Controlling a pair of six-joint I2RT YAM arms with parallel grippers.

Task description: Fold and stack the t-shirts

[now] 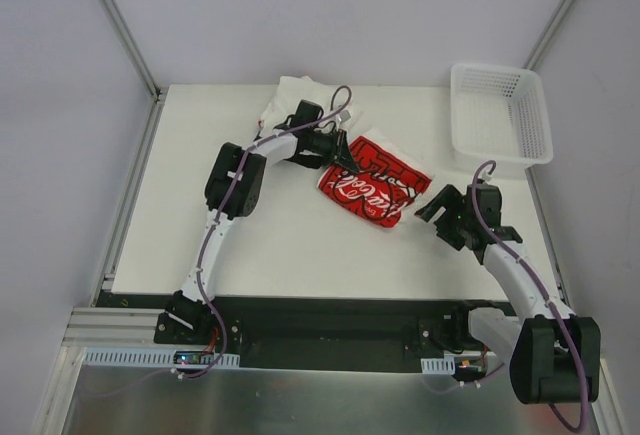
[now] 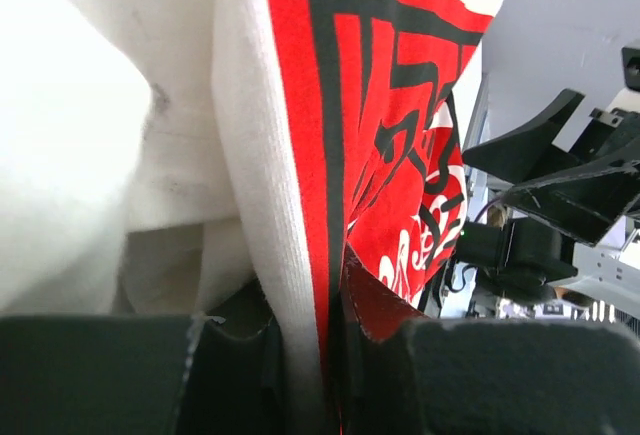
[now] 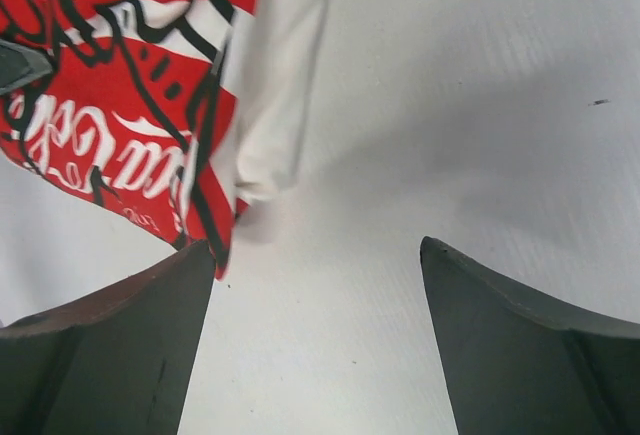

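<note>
**Shirt pinched on the left, open jaws on the right**

The red t-shirt sits crumpled just past the middle of the table, a touch right of centre. It shows white script lettering, black line print and white cloth along its edges. The left gripper reaches across to the shirt's left edge. On the left wrist camera the fingers are squeezed tight on a fold, with red and ribbed white cloth rising straight up out of the narrow gap.

The right gripper hovers at the shirt's near-right corner. From its own wrist camera the jaws stand wide apart with only bare tabletop between them. They hold nothing, and the left finger sits just beside the shirt's lower corner.

Behind the left wrist, a bundle of white t-shirts is heaped against the table's far edge. How many are in that heap I cannot tell.

The tabletop is flat matte white. In the far right corner stands a white mesh basket, well apart from both shirts, and its latticed floor and walls are all that shows inside.

Pale grey walls close in the back and both sides, with aluminium frame rails running up the corners. A dark base rail carries both arm mounts along the near edge.
</note>
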